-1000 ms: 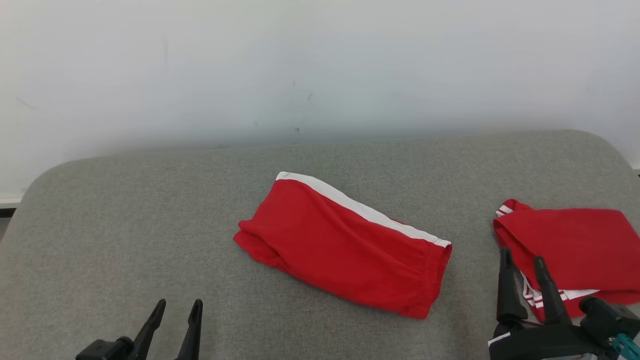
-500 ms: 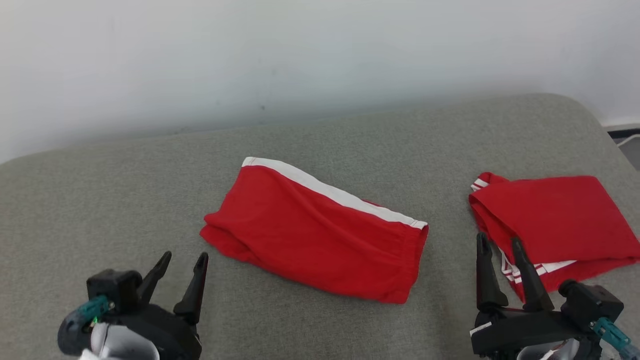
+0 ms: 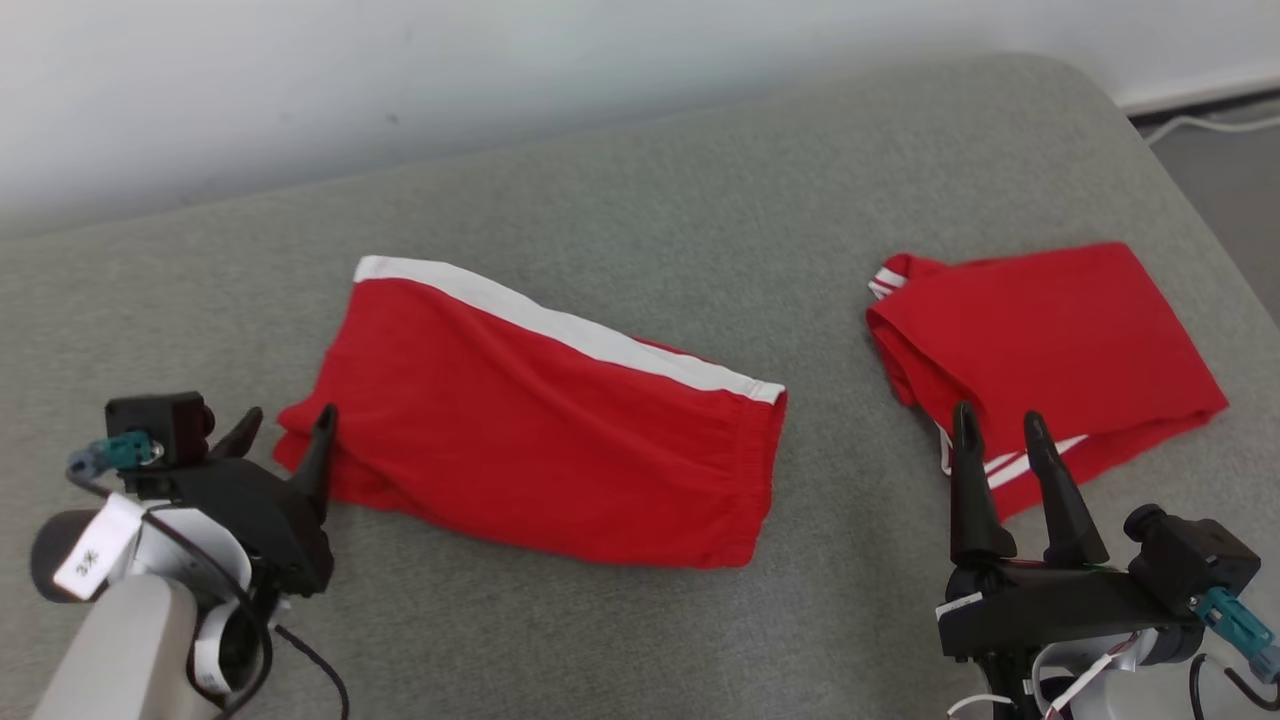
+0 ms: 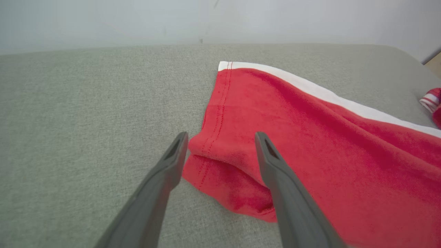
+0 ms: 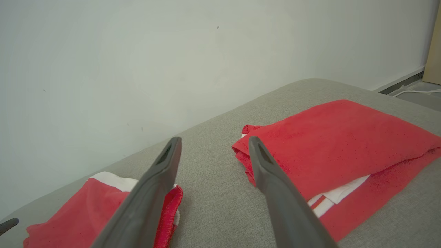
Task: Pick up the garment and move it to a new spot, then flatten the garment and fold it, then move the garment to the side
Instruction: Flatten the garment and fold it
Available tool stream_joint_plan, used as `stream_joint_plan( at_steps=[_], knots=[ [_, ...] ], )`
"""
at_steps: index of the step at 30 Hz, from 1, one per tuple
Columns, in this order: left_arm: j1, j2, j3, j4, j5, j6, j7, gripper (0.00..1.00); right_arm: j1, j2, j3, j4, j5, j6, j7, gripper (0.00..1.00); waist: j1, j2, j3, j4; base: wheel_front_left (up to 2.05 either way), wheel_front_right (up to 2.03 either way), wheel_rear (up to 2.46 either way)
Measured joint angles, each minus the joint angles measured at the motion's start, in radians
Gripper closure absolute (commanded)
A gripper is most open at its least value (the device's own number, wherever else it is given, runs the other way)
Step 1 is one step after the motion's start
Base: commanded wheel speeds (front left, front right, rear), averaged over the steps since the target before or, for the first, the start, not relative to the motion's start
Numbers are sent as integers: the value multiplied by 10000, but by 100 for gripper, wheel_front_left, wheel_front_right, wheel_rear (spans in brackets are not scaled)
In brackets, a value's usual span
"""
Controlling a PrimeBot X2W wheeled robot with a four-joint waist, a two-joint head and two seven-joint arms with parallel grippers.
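The garment, red with a white side stripe, lies folded on the grey cushioned surface, near the middle. My left gripper is open at its near-left corner, fingertips a little above the fabric edge. In the left wrist view the left gripper straddles that bunched corner of the garment, gripping nothing. My right gripper stands open at the lower right, empty, with the right gripper by the near edge of the other red piece and the garment to its left.
A second folded red piece with white stripes lies at the right, just beyond the right gripper, also seen as the red piece. The cushion's rounded right edge drops to the floor, where a white cable runs. A pale wall backs the surface.
The camera has tipped down and turned, so the whole scene shifted. My left gripper has come forward from the near edge to the garment's left corner. Both grippers stay open.
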Motion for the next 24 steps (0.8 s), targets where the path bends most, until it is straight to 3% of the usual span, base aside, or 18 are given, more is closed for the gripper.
stream_joint_plan(
  at_steps=[5, 11, 24],
  knots=[
    [-424, 259, 6, 721, 201, 209, 556, 0, -122, 0, -73, 6, 2, 0, -10, 0, 0, 0, 525, -378, 0, 0, 0],
    [-934, 119, -153, 1409, 257, 318, 966, 0, -321, -4, -257, 153, 2, 0, -27, 0, 0, 0, 978, -563, 0, 0, 0],
    [-1058, 144, -186, 1845, 355, 428, 1442, 0, -450, -12, -169, 339, 0, 12, -111, 0, -3, 0, 816, 64, 0, 0, 0]
  ],
)
